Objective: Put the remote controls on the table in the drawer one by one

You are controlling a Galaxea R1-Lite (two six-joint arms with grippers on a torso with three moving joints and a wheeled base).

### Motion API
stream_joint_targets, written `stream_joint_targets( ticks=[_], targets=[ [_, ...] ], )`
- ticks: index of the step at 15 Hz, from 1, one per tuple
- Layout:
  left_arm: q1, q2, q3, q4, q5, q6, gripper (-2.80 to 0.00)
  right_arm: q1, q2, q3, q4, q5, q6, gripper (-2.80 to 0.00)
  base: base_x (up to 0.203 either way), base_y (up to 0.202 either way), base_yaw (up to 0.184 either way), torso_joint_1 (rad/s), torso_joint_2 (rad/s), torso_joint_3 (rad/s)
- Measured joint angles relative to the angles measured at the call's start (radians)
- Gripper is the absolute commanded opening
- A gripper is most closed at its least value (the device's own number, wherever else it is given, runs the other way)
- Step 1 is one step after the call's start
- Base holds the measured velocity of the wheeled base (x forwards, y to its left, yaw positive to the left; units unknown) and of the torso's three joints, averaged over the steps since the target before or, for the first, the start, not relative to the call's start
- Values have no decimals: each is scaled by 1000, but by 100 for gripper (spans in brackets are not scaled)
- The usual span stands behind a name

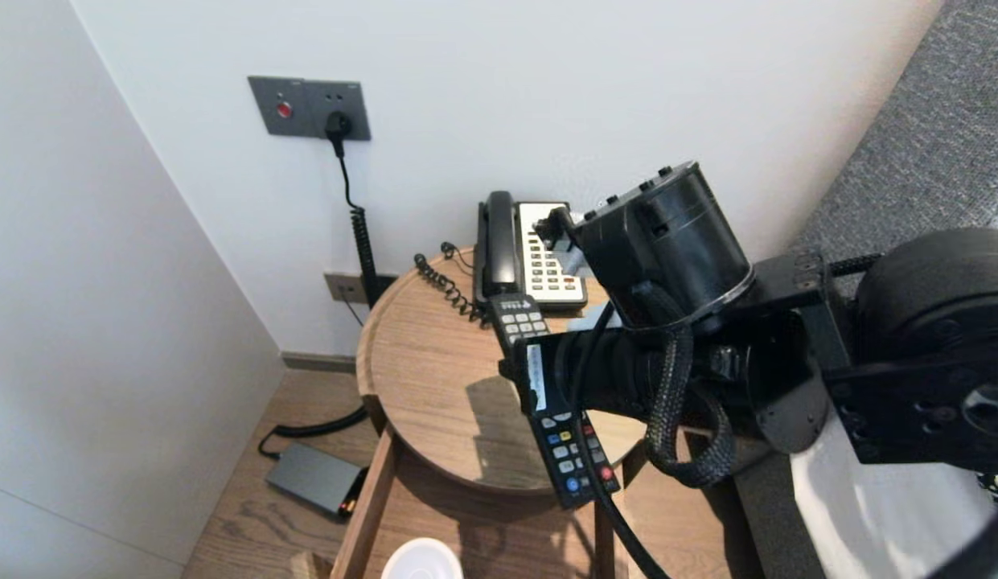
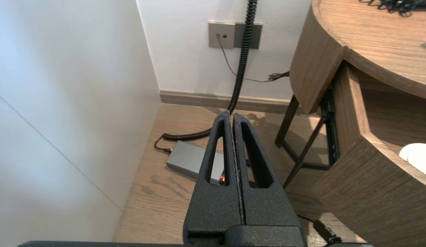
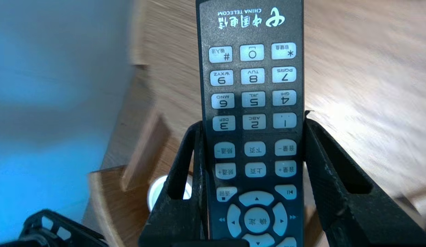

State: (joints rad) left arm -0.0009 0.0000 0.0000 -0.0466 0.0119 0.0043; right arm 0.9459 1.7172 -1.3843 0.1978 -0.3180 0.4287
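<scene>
Right gripper [image 3: 252, 120] with a long black plastic remote control [image 3: 252, 85] bearing pale grey keys. The two black fingers [image 3: 180, 192] were clamped on the remote's long edges, one on each side, and stood half apart with the remote's body filling the gap. The number-pad end and its white logo projected past the fingertips. The round navigation keys lay further back between the fingers, toward the palm. Beyond and beneath the jaws lay the round light-wood table [image 1: 422, 362] with a raised rim. The remote appeared to hang clear of its top, though contact at the far end could not be ruled out. Past the remote's far tip stood a black-and-white corded desk telephone [image 1: 539, 257]. On the near side of the jaws was an open wooden drawer [image 1: 370, 498] holding a white round object [image 1: 422, 561].

Left gripper [image 2: 232, 118], parked low beside the table. Its jaws were pressed together along their whole length, with nothing between them. Beyond the tips, on the wooden floor, lay a flat grey rectangular box [image 2: 188, 159] and a black coiled cable [image 2: 242, 58].
</scene>
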Motion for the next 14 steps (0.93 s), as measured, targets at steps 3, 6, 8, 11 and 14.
stream_joint_targets(
  ticks=[3,6,8,11,14],
  targets=[
    [0,0,0,0,0,0,-280,49,-31,139,-150,42,-103,-280,0,0,0,0,0,0],
    [0,0,0,0,0,0,-280,108,-39,193,-260,99,-191,-280,0,0,0,0,0,0],
    [0,0,0,0,0,0,-280,155,-27,206,-268,103,-223,-280,0,0,0,0,0,0],
    [0,0,0,0,0,0,-280,181,-1,212,-269,120,-262,-280,0,0,0,0,0,0],
    [0,0,0,0,0,0,-280,233,20,231,-289,127,-300,-280,0,0,0,0,0,0]
  ],
)
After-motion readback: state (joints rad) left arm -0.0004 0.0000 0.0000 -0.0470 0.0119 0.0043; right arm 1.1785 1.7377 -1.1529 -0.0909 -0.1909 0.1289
